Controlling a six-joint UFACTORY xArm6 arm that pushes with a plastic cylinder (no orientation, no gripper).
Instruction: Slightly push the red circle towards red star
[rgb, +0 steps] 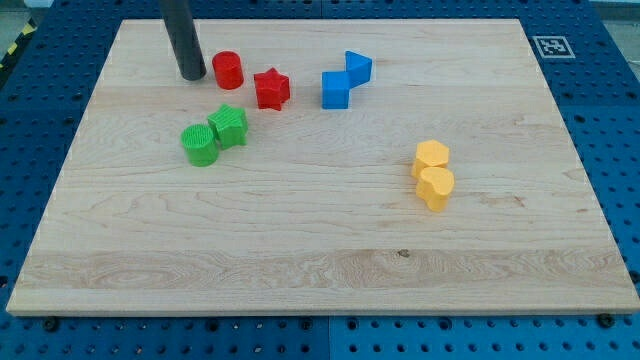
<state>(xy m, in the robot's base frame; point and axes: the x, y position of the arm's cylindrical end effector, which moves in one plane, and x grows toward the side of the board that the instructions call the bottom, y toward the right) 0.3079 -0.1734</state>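
Yellow plastic blocks (433, 174) nearest; red plastic circle (228, 70) just left of red plastic star (271, 89); my tip (192, 76) beside circle's left, contact perhaps unmade; no gripper fitted.

Dark rod enters from the view's top left, near upright with a slight lean. My tip (193, 76) sits low on the surface, at the view's upper left. Nothing attached to rod.
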